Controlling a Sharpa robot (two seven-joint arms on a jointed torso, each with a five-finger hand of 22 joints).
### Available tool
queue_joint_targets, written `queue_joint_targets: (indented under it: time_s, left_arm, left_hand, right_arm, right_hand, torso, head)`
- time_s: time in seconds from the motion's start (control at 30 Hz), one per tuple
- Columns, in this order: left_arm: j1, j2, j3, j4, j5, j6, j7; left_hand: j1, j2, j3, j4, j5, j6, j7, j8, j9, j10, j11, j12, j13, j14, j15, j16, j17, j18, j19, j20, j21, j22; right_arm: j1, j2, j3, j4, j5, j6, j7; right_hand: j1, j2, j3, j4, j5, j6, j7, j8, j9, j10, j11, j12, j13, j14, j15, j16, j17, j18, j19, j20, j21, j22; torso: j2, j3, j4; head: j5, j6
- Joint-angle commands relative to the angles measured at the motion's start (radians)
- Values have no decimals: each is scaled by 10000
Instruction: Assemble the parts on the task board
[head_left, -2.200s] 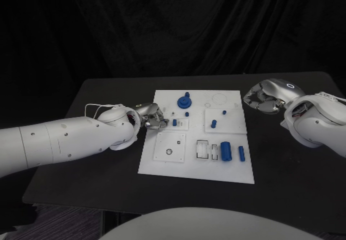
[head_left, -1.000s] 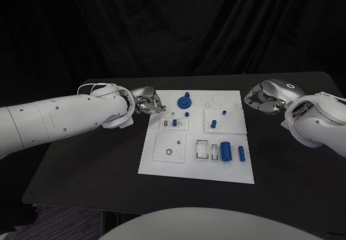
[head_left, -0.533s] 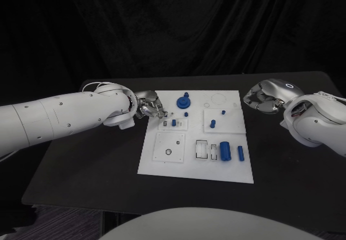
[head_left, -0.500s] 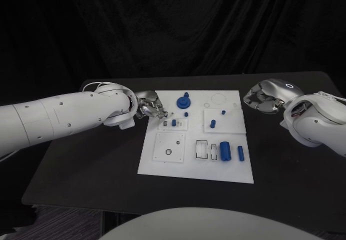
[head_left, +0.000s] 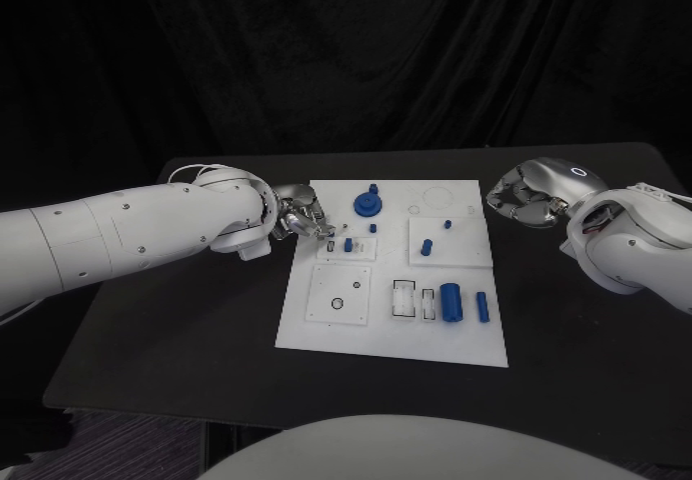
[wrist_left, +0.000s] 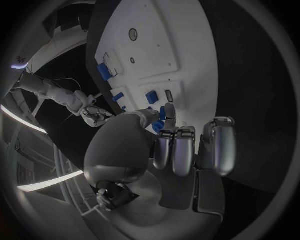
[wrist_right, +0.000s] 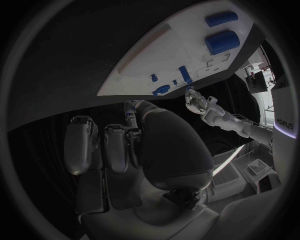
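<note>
The white task board lies in the middle of the table. On it are a blue disc with a peg, small blue pieces, a blue cylinder and a blue bar. My left hand hovers at the board's left edge beside the disc, fingers curled in, with a small blue piece in them. In the left wrist view the left hand has its thumb lying toward the blue pieces. My right hand sits off the board's right edge, fingers curled, holding nothing. The right wrist view looks past the right hand to the board.
Bare black table surrounds the board on the left, right and front. The board carries several empty recesses, such as a round hole and slots.
My left hand has drawn back from the small blue piece toward the board's far-left edge, then settled slightly nearer. The right hand has stayed still.
</note>
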Motion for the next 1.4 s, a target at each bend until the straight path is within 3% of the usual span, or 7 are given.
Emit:
queue_joint_targets:
  time_s: [0.03,0.6,0.97,1.4]
  left_arm:
    - [24,31,8,51,-155,116,-512]
    - [3,153,8,36,-246,404,-924]
    - [-8,170,7,61,-248,537,-944]
    - [-29,142,7,144,-249,720,-1012]
  left_hand:
    - [60,9,188,-120,38,-24,-34,-38,-14,1057,87,-42,2631,1040,33,65,2633,83,12,66,47,2030]
    - [82,20,240,-175,44,-25,-29,-65,-30,1057,87,-42,2631,1040,34,65,2633,88,5,68,32,2023]
    - [65,21,252,-187,16,-24,-21,-78,-37,1057,94,-42,2631,1040,36,65,2633,96,-16,69,1,2012]
    - [77,18,291,-256,3,-21,-20,-98,-45,1057,98,-42,2631,1040,42,65,2633,112,-58,74,-62,1989]
  right_arm:
    - [-21,6,7,7,-33,68,-151]
    - [-21,-16,7,40,-33,104,-168]
    - [-21,-8,7,36,-33,130,-193]
    - [-21,1,7,26,-33,153,-214]
  right_hand:
    - [-52,-32,48,-4,-20,90,4,15,12,727,34,-69,2247,818,19,-48,1726,152,161,39,-59,1886]
    - [-52,-32,48,-4,-20,90,4,15,12,727,34,-69,2247,818,19,-48,1726,152,161,39,-59,1886]
    - [-55,-25,56,-7,-21,86,4,13,11,712,33,-82,2229,815,17,-62,1713,156,154,36,-82,1880]
    - [-55,-25,56,-7,-21,86,4,13,11,712,33,-82,2229,815,17,-62,1713,156,154,36,-82,1880]
  torso:
    - [8,-13,16]
    - [-4,14,1]
    - [0,-1,-4]
    - [-19,7,-3]
  head:
    - [10,-1]
    - [-3,-1]
    - [-14,-1]
    - [-15,-1]
